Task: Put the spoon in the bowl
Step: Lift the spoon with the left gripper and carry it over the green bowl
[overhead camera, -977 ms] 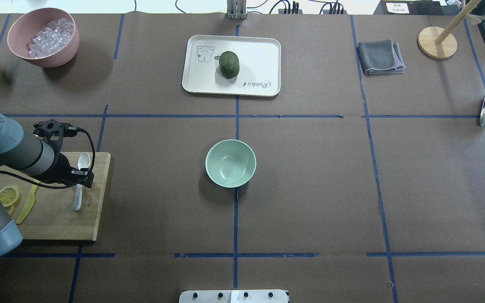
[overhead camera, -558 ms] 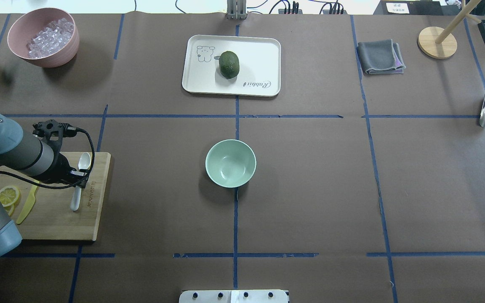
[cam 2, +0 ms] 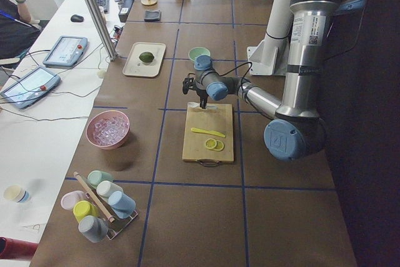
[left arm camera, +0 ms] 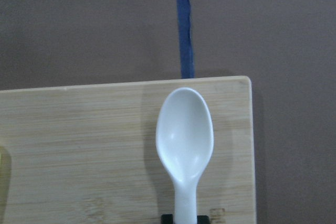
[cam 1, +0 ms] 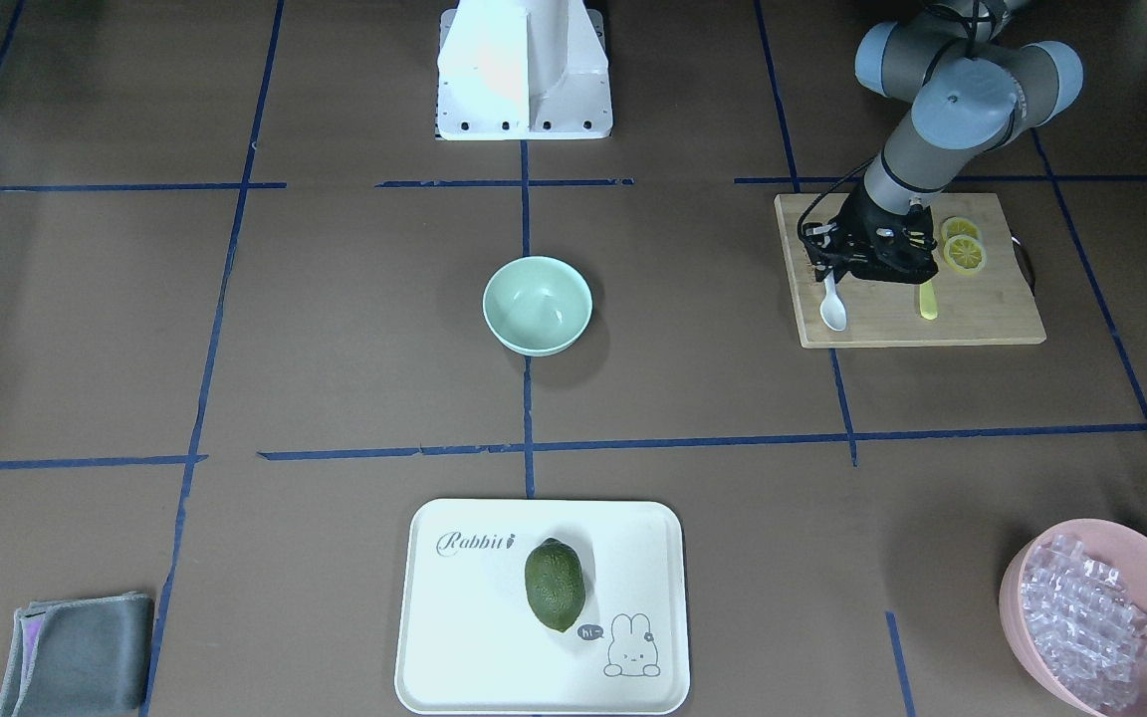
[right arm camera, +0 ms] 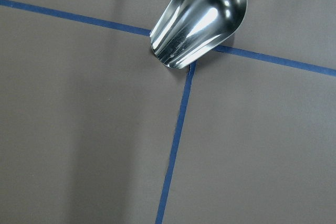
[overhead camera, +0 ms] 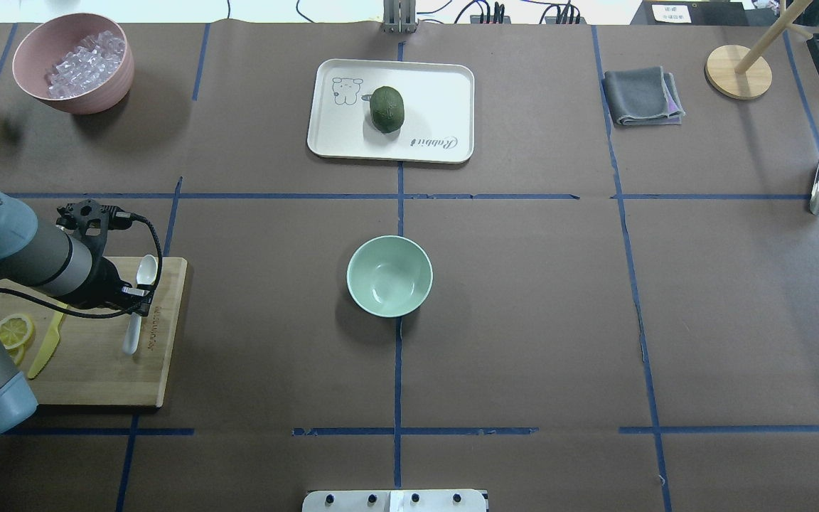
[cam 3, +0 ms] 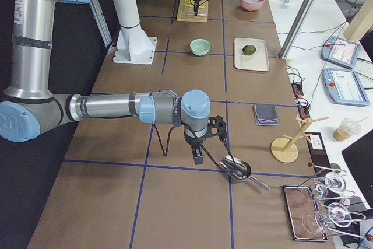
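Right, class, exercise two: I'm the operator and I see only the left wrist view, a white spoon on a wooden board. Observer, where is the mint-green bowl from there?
Observer: The bowl stands empty near the table's centre. It is well to the robot's right of the cutting board and does not touch it.
Operator: Is anything else lying on that board?
Observer: Yes. A yellow-green knife and lemon slices lie to the robot's left of the spoon.
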You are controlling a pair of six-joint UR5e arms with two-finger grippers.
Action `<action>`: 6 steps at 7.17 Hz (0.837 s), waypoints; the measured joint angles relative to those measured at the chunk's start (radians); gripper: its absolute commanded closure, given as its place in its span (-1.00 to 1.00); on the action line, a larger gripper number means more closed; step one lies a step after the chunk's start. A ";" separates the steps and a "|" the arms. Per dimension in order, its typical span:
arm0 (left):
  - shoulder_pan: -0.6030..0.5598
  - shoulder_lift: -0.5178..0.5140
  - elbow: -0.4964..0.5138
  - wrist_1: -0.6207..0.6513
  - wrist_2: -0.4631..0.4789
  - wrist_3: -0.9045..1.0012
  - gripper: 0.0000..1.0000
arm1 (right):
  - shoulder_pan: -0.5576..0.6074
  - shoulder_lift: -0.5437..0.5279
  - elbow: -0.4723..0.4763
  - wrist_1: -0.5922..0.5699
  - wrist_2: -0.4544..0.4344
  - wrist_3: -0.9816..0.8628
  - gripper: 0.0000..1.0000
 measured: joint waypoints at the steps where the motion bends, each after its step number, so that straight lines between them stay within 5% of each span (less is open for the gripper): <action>1: 0.004 -0.047 -0.002 0.001 0.009 0.057 1.00 | 0.000 0.000 0.000 0.000 0.000 0.000 -0.99; 4: 0.102 -0.233 0.018 0.034 0.018 0.130 1.00 | 0.000 -0.001 0.001 0.000 0.000 0.000 -1.00; 6: 0.141 -0.375 0.023 0.163 0.018 0.131 1.00 | 0.000 -0.001 0.001 0.000 0.000 0.000 -0.99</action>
